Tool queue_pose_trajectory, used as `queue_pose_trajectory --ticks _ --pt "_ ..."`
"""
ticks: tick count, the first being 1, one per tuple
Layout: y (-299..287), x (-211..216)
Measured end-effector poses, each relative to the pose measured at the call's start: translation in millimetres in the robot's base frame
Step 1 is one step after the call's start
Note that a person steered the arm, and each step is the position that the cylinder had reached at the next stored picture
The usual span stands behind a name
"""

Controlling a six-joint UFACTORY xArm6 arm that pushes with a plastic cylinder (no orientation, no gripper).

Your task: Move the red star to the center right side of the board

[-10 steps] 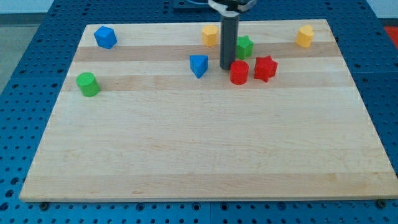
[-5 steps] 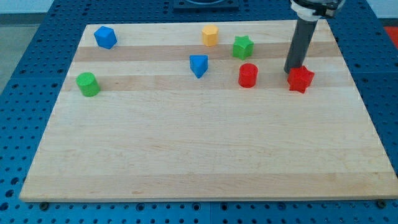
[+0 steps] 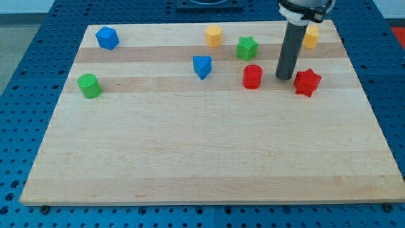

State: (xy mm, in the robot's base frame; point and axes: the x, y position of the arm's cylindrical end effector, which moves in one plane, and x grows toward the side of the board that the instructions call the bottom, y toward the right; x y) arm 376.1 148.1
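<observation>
Yellow block (image 3: 311,37) partly behind rod (image 3: 289,47)

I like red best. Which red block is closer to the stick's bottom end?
The red star, just to the view's right of my tip. The red cylinder stands farther off, to the view's left of my tip.

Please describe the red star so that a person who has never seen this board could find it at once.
Look at the wooden board and go to its right part, a little below the top edge. There my tip stands, and the red star lies just to its right. The other red block, the red cylinder, is round and lies left of my tip; the star has points.
</observation>
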Motion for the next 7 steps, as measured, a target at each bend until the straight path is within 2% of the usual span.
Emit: queue_pose_trajectory --ticks 2,5,7 --pt "0.0 17.8" --pt "36.4 19.0" --pt "38.5 19.5"
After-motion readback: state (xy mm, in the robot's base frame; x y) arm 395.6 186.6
